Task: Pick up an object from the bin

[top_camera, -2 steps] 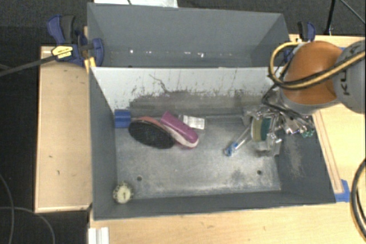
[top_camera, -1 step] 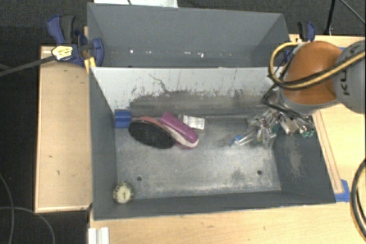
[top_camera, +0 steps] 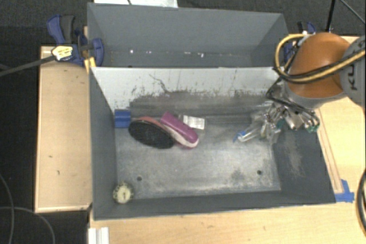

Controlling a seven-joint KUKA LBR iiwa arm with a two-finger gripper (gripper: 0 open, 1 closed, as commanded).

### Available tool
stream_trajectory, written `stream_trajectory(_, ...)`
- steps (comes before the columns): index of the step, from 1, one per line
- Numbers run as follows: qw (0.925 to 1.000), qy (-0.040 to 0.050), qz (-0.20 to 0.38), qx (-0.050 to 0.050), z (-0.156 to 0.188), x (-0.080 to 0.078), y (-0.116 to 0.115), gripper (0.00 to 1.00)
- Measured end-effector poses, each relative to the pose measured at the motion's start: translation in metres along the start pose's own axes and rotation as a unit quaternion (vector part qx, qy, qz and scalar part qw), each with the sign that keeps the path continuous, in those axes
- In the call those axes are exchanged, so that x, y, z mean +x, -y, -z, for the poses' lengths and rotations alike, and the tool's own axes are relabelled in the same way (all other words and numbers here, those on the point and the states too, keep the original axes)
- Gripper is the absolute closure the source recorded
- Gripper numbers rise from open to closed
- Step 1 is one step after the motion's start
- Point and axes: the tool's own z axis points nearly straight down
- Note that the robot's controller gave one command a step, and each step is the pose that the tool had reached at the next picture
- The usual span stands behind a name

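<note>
One claw (top_camera: 260, 127) low over bin (top_camera: 200, 171) floor, right side | spread and hold: cannot tell | black brush (top_camera: 151, 135) well left

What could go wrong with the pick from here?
1. The gripper hangs by the grey metal bin's right wall, apart from the things lying left; descending here, it may grasp nothing or scrape the wall.
2. The black oval brush and pink-purple oblong piece overlap, so a grasp there might shift both.
</note>
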Motion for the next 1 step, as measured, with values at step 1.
stream_trajectory(1,1.0,0.0002,0.0,0.0,0.014,-0.0012,0.0003,1.0)
